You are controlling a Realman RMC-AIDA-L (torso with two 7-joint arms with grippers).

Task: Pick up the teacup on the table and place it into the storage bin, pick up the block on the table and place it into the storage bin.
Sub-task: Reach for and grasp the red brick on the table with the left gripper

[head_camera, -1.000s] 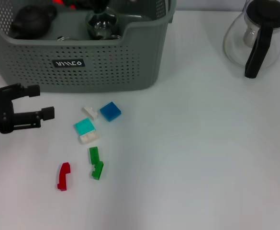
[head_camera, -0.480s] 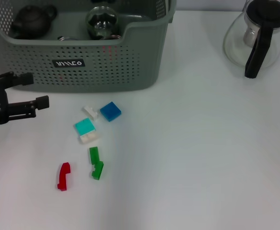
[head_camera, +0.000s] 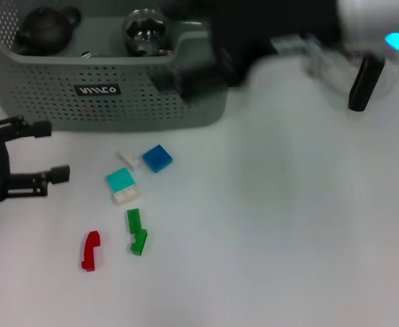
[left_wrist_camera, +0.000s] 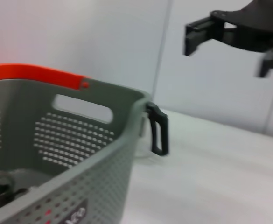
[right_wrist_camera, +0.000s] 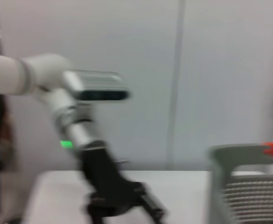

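Evidently staged for a block, the left gripper [head_camera: 54, 151] hangs empty, jaws apart, at nine o'clock of the blue block [head_camera: 157, 158], while the right gripper [head_camera: 185, 80], its jaw state unreadable, blurs over the storage bin [head_camera: 117, 109].

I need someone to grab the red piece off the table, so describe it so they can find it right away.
Start at the grey-green storage bin at the back of the white table and look to the loose blocks in front of it. The red block is the nearest to the front edge, beside the green block. It is the only red one, slim and hooked.
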